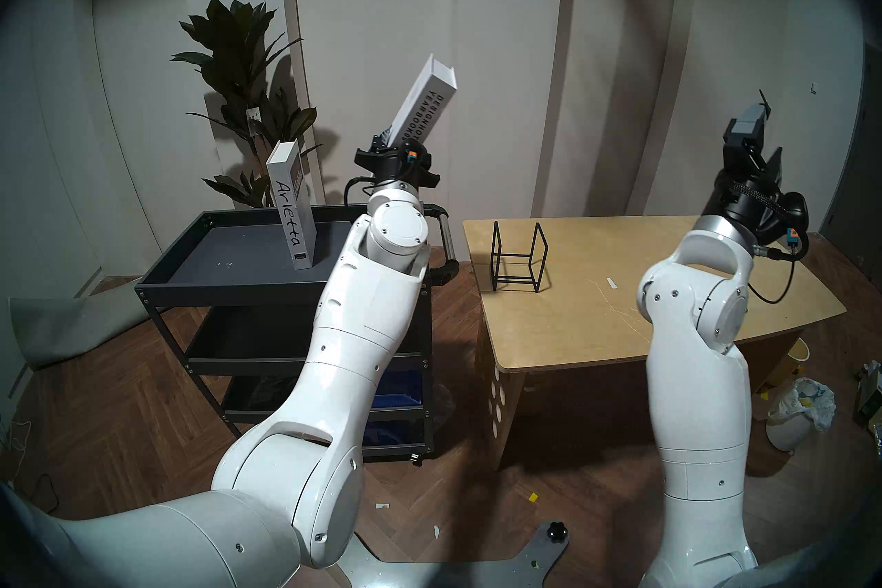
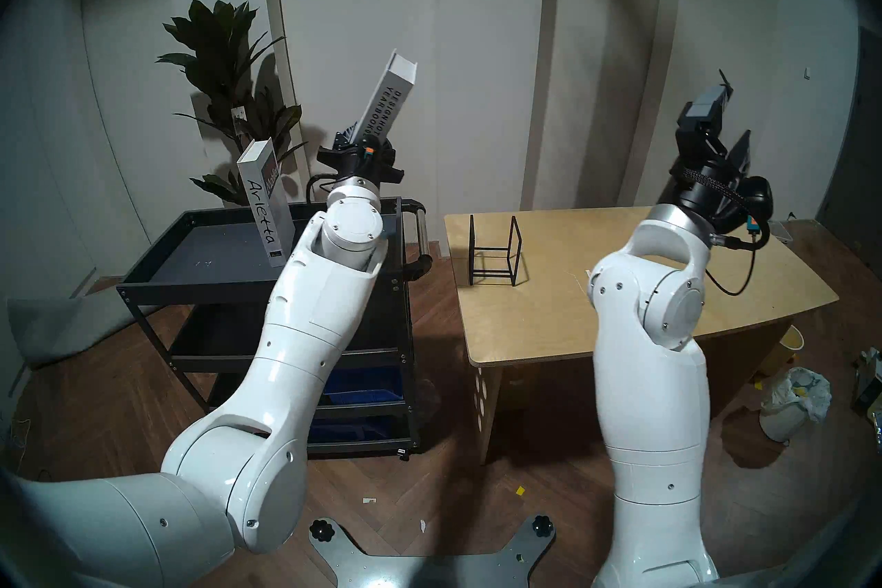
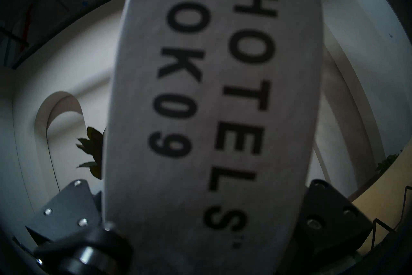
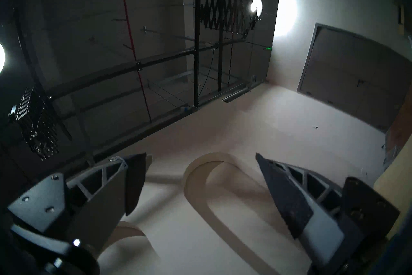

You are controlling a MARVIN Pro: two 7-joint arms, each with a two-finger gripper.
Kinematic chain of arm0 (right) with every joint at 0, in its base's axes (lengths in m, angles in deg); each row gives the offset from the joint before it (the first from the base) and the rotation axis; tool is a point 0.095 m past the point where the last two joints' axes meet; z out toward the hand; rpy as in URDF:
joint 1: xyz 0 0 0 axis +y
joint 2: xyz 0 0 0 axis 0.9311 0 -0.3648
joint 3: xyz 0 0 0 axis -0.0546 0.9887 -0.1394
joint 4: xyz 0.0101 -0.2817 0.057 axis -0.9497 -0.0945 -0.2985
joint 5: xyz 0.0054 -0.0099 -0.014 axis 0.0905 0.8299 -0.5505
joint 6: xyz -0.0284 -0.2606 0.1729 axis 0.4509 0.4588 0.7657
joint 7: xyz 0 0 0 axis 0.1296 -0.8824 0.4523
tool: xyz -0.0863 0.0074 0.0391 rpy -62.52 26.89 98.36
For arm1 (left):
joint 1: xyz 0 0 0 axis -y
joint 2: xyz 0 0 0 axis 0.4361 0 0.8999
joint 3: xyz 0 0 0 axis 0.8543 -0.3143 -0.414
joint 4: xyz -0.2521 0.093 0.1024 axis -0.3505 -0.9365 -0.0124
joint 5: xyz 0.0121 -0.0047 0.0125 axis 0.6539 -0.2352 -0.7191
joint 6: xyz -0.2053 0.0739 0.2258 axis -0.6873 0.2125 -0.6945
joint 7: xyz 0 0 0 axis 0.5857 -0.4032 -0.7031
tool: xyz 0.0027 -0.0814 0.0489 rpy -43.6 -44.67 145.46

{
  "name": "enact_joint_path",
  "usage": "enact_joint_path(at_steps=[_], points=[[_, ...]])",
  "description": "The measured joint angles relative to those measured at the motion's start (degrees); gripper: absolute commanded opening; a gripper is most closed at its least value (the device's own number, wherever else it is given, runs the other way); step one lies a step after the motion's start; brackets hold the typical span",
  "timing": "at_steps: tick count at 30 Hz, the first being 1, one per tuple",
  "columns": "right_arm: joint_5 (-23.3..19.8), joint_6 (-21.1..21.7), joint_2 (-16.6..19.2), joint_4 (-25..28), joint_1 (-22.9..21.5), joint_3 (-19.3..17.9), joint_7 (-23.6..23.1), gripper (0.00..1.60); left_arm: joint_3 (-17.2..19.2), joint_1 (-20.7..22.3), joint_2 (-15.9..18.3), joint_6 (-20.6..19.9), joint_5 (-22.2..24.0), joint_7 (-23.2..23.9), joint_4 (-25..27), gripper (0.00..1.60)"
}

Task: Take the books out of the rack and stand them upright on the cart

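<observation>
The white "Arletta" book (image 1: 290, 210) stands upright, leaning slightly, on the top tray of the dark grey cart (image 1: 191, 281). My left gripper (image 1: 389, 141) is shut on the lower end of the white "DESIGNHOTELS YEARBOOK09" book (image 1: 426, 98) and holds it tilted to the right in the air above the cart's right end. Its spine fills the left wrist view (image 3: 211, 111). The black wire rack (image 1: 519, 257) stands empty on the light wooden table (image 1: 620, 334). My right gripper (image 4: 200, 180) is open, empty, raised and pointing up above the table's right side (image 1: 759, 129).
A tall potted plant (image 1: 238, 62) stands behind the cart. The cart's handle with a silver bar (image 1: 444, 234) faces the table. A white bag and boxes (image 1: 802, 405) lie on the floor at the right.
</observation>
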Motion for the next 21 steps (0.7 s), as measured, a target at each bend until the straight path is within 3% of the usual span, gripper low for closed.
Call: enact_joint_path(at_steps=[14, 21], points=[[3.5, 4.5, 0.6, -0.2, 10.0, -5.6, -0.6, 1.60, 12.8, 0.8, -2.5, -5.6, 19.1, 8.5, -2.0, 0.00], [4.4, 6.2, -0.4, 2.6, 14.8, -8.0, -1.4, 1.60, 14.8, 2.3, -3.9, -4.4, 22.7, 8.3, -7.1, 0.00]])
